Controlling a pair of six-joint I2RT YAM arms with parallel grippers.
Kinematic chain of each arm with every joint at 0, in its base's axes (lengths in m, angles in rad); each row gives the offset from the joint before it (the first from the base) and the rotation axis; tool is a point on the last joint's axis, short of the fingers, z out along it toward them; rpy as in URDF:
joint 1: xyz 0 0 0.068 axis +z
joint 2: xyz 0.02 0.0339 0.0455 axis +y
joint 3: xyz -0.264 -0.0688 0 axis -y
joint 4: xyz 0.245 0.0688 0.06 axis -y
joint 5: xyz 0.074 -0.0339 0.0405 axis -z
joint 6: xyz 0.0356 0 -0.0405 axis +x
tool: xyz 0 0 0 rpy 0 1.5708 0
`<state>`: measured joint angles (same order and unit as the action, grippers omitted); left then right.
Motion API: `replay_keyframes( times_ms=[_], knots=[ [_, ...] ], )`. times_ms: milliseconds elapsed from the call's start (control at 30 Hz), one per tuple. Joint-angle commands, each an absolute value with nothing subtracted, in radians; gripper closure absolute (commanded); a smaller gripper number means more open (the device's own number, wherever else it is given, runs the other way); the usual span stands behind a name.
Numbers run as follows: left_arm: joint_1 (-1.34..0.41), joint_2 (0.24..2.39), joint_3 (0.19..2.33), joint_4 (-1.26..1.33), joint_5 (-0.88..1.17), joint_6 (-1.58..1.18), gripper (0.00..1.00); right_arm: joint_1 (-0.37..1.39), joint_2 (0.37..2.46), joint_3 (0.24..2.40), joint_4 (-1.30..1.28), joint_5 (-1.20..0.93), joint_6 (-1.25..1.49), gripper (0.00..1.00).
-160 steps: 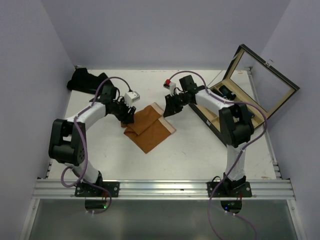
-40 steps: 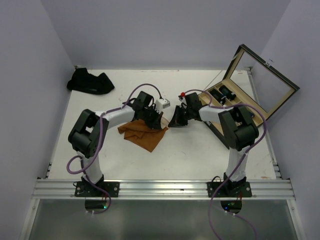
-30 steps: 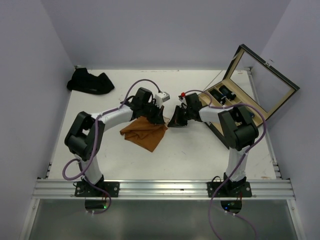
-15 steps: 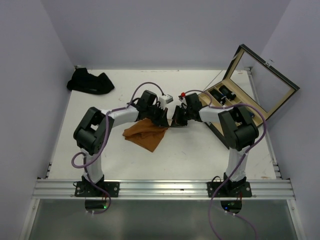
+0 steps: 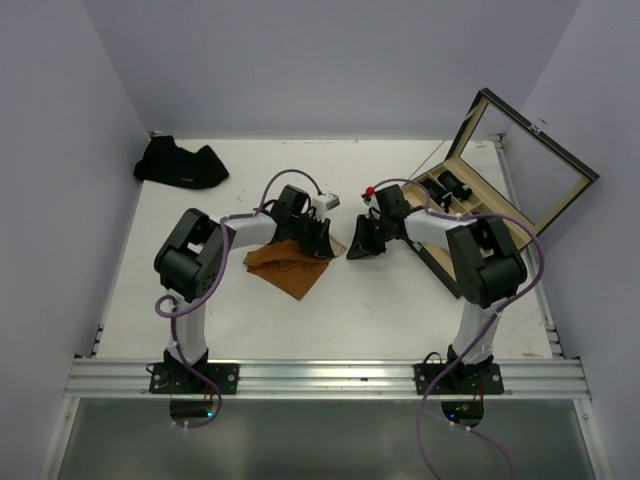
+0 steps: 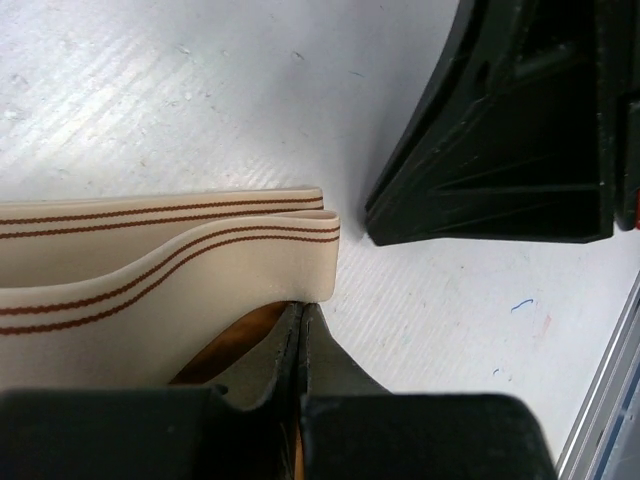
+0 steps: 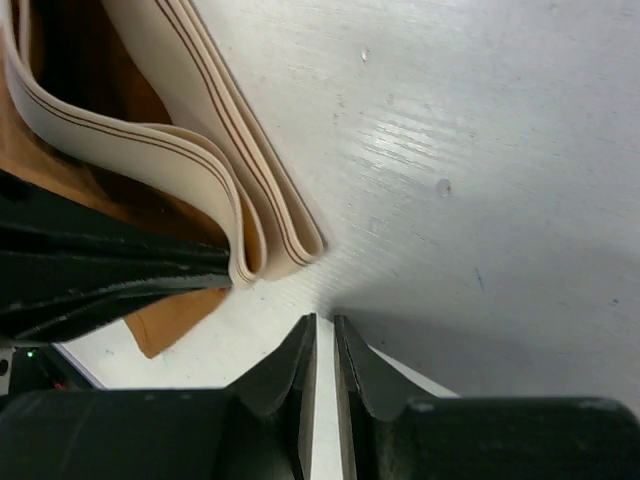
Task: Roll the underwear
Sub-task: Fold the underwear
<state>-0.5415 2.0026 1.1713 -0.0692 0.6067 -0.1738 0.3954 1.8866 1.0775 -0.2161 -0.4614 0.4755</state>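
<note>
Seen from above, a white counter [image 5: 400, 300] carries the rust-orange underwear [image 5: 285, 270], which lies loosely folded a little left of centre, between the two arms. The left tool [image 5: 318, 244] is low at the cloth's right edge. It is clenched on the orange fabric just behind the cream waistband [image 6: 170, 265], which is doubled over and shows thin brown stripes. The right tool [image 5: 357, 246] sits just beside it, tips down on the bare counter. Its fingers [image 7: 285, 385] are parted by a narrow slit with nothing between them, close to the waistband's folded end but not touching it. The two tools face each other, near but apart. In the far left corner lies a dark pile of underwear [image 5: 180, 163], well apart from the arms. At the right side stands a wooden box [image 5: 508, 234] with its glass lid [image 5: 525, 160] raised. Small dark items lie in its compartments, too small to identify.
</note>
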Motion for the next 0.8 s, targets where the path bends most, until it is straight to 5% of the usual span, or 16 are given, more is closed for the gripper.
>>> replay_keyframes(
  times_ms=[0, 467, 767],
  knots=[
    [-0.519, 2.042, 1.184, -0.066, 0.583, -0.169, 1.0, 0.376, 1.833, 1.129, -0.321, -0.455, 0.402, 0.83],
    [-0.52, 2.036, 1.144, -0.077, 0.6, -0.144, 0.74, 0.365, 1.882, 1.198, -0.141, -0.591, 0.676, 0.82],
    [-0.518, 2.042, 1.154, -0.078, 0.601, -0.138, 0.72, 0.377, 1.967, 1.196, -0.084, -0.595, 0.732, 0.85]
  ],
)
